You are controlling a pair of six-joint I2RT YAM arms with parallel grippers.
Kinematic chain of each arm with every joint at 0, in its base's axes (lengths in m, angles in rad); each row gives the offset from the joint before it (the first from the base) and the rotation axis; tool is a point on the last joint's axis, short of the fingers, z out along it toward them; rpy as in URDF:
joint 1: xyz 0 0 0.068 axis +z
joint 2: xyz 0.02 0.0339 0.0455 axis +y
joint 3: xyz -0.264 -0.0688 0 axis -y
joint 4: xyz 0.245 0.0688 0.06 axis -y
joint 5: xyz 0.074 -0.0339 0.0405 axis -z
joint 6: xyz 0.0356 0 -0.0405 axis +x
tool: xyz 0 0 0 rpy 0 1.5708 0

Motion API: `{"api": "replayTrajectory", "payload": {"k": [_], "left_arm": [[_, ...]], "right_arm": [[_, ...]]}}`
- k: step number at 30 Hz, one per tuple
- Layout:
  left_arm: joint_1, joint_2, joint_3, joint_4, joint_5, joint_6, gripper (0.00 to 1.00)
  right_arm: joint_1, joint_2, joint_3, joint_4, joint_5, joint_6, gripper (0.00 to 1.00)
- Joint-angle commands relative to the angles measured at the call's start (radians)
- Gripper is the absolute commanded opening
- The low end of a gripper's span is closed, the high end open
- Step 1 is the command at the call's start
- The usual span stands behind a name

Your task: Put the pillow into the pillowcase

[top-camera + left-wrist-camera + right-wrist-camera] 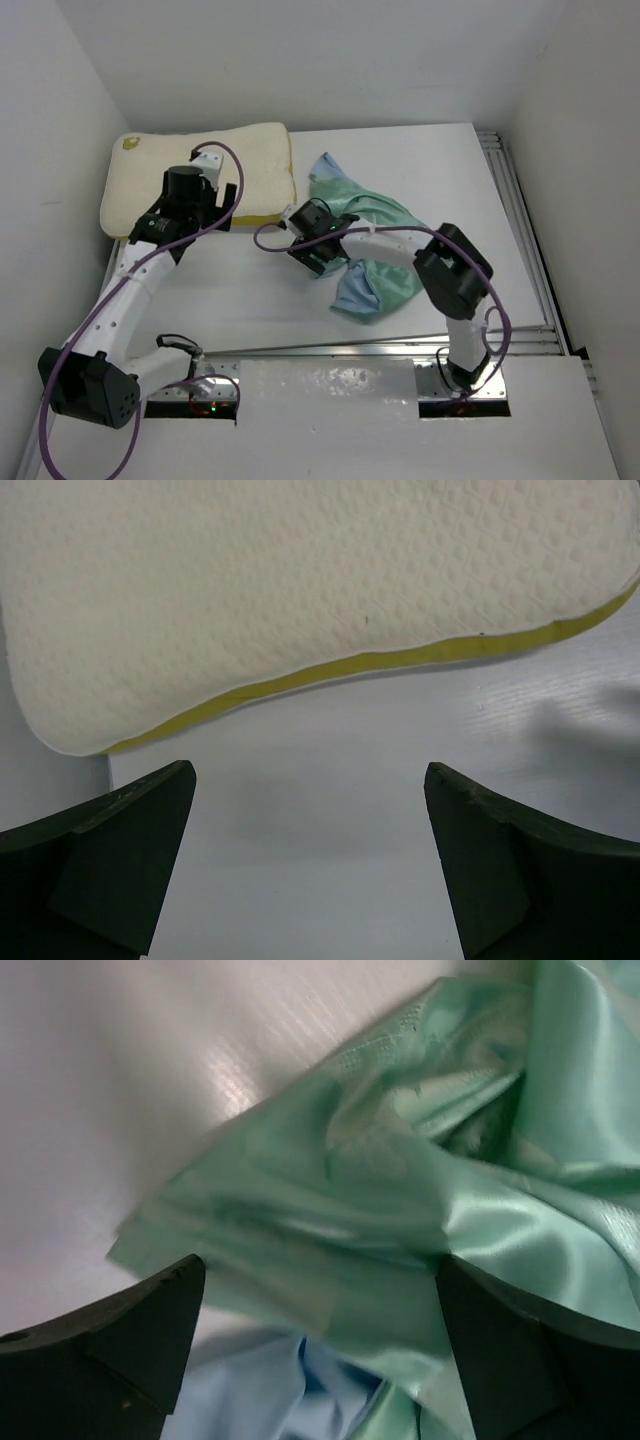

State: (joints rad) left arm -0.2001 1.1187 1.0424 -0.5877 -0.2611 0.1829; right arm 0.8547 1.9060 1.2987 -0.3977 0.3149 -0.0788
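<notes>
The cream pillow point(200, 172) with a yellow edge seam lies flat at the table's far left; in the left wrist view the pillow point(300, 590) fills the top. My left gripper point(228, 208) point(310, 815) hovers open just off the pillow's near edge, with only bare white table between its fingers point(120, 850). The pillowcase point(375, 250) lies crumpled in the middle of the table, sea-green with light blue showing. My right gripper point(308, 240) point(320, 1300) is open at the left edge of the pillowcase point(400, 1210). Green and blue folds lie under its spread fingers point(130, 1330).
The white table point(260, 290) is bordered by white walls at the left, back and right. A metal rail point(520, 230) runs along the table's right side. The arm bases and a shiny plate point(330, 385) sit at the near edge.
</notes>
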Motion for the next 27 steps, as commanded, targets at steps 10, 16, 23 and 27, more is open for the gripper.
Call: {"api": "replayTrajectory", "payload": {"k": [10,16,23,27], "left_arm": [[0.033,0.001,0.004,0.126,-0.043,0.012,0.97],[0.036,0.018,0.018,0.143,-0.035,0.004,0.97],[0.039,0.016,0.019,0.149,-0.041,0.009,0.97],[0.039,0.012,0.028,0.16,-0.036,0.021,0.97]], "right_arm": [[0.007,0.026,0.321,-0.081,0.119,0.003,0.0],[-0.011,-0.228,0.413,0.115,-0.078,0.152,0.0],[-0.306,-0.465,0.211,0.364,-0.105,0.512,0.0],[-0.509,-0.487,0.117,0.261,0.101,0.583,0.0]]}}
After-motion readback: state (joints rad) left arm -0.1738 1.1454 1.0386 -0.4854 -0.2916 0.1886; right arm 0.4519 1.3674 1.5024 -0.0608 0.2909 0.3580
